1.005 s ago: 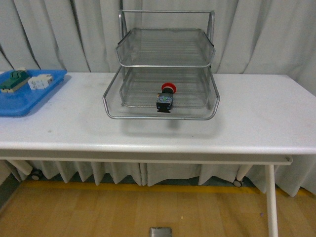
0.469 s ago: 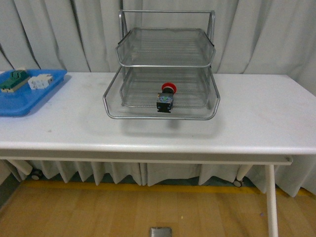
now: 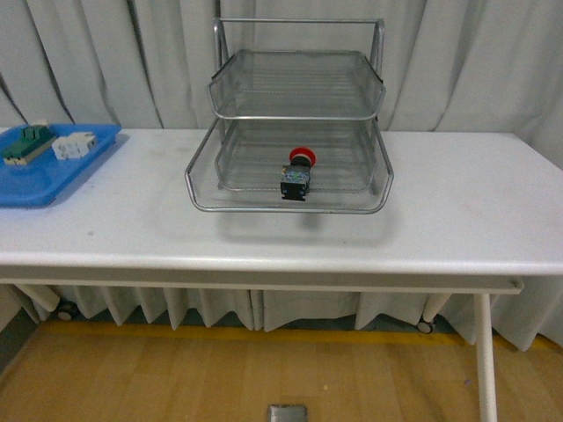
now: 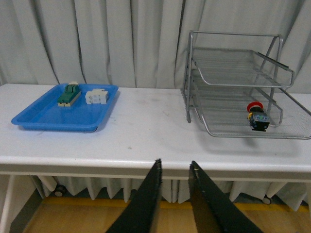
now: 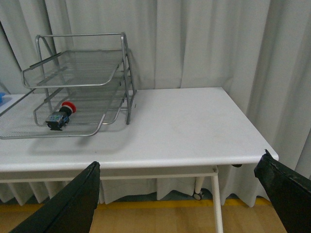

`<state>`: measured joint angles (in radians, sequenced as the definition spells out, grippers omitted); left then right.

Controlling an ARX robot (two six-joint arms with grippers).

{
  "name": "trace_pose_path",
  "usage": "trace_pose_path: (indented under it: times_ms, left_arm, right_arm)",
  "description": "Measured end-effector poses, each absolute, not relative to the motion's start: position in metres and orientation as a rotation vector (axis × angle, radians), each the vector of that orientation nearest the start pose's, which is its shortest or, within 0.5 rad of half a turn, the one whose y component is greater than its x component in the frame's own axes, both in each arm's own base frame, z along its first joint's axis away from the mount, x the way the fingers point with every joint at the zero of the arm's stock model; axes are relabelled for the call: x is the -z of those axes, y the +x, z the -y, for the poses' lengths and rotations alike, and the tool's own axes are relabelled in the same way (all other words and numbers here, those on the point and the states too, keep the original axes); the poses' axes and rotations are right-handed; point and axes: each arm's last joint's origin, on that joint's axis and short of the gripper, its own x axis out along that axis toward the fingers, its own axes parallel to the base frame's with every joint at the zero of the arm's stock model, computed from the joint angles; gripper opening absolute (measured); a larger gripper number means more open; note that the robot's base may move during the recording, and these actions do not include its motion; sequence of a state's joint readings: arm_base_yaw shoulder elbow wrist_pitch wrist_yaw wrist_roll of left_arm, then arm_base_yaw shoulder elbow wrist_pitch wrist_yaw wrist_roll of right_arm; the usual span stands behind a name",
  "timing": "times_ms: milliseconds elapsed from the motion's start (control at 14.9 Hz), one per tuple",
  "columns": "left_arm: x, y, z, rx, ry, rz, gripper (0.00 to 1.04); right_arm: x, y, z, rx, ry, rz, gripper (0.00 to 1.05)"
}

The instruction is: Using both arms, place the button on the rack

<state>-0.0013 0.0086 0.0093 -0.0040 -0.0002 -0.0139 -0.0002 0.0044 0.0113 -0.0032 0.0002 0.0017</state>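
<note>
1. Bench [image 3: 457,202]: a white surface in front of a grey curtain [image 3: 493,61]. It carries all the items listed below.

2. Rack [image 3: 290,117]: a silver wire-mesh letter tray with a tubular frame. It stands upright at the middle of the bench, close to the back edge. The open fronts of the tiers face the robot.

3. Button [image 3: 297,174]: it is in the lowest tier of the rack, near the front rim and about mid-width. It lies on its side. The red cap points toward the curtain and the black body points toward the front rim. Both wrist views also show it on this tier. Nothing touches the button.

4. Blue tray [image 3: 35,180]: it is at the left end of the bench, well apart from the rack. It holds a green-topped block [image 3: 22,145] and, just beside it, a white terminal block [image 3: 72,145].

5. Left gripper [image 4: 175,163]: it is held back from the front edge of the bench and faces the bench. The jaws are parted by a narrow gap only. They hold nothing.

6. Right gripper [image 5: 180,160]: it is also held back from the bench, on the side away from the blue tray. The jaws are spread wide. They hold nothing.

7. Front view: neither arm is in view.
</note>
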Motion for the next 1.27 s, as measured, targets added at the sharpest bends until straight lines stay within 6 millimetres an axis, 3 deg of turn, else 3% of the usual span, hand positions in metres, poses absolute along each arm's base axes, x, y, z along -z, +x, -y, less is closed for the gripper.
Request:
trace_pose_path:
  times_ms: [201, 268, 402, 469, 603, 804, 938, 1072, 1273]
  left_arm:
    - [-0.166, 0.098, 0.0, 0.001, -0.014, -0.003, 0.6]
    - [-0.166, 0.098, 0.0, 0.001, -0.014, -0.004, 0.73]
    - [-0.166, 0.098, 0.0, 0.002, -0.012, -0.004, 1.0]
    - [-0.166, 0.098, 0.0, 0.001, -0.012, -0.003, 0.97]
    - [-0.166, 0.098, 0.0, 0.002, -0.011, -0.003, 0.98]
    - [-0.166, 0.098, 0.0, 0.001, -0.011, -0.003, 0.98]
    - [-0.166, 0.098, 0.0, 0.001, -0.011, -0.003, 0.98]
    - [-0.166, 0.098, 0.0, 0.002, -0.011, -0.003, 0.98]
    - [-0.166, 0.098, 0.0, 0.001, -0.011, -0.003, 0.98]
  right_arm:
    - [-0.167, 0.097, 0.0, 0.001, 0.002, 0.003, 0.98]
    - [-0.165, 0.099, -0.001, 0.077, 0.048, -0.06, 0.98]
    - [-0.194, 0.126, 0.01, 0.22, 0.14, 0.005, 0.98]
    - [-0.215, 0.147, 0.01, 0.185, 0.152, 0.063, 0.98]
    - [-0.246, 0.212, 0.006, 0.137, 0.176, 0.1, 0.98]
    - [-0.248, 0.338, -0.03, 0.06, 0.17, -0.125, 0.98]
    - [-0.248, 0.401, -0.068, -0.009, 0.189, -0.237, 0.98]
    - [-0.243, 0.436, -0.107, -0.077, 0.201, -0.336, 0.78]
    - [-0.224, 0.449, -0.148, -0.198, 0.196, -0.517, 0.41]
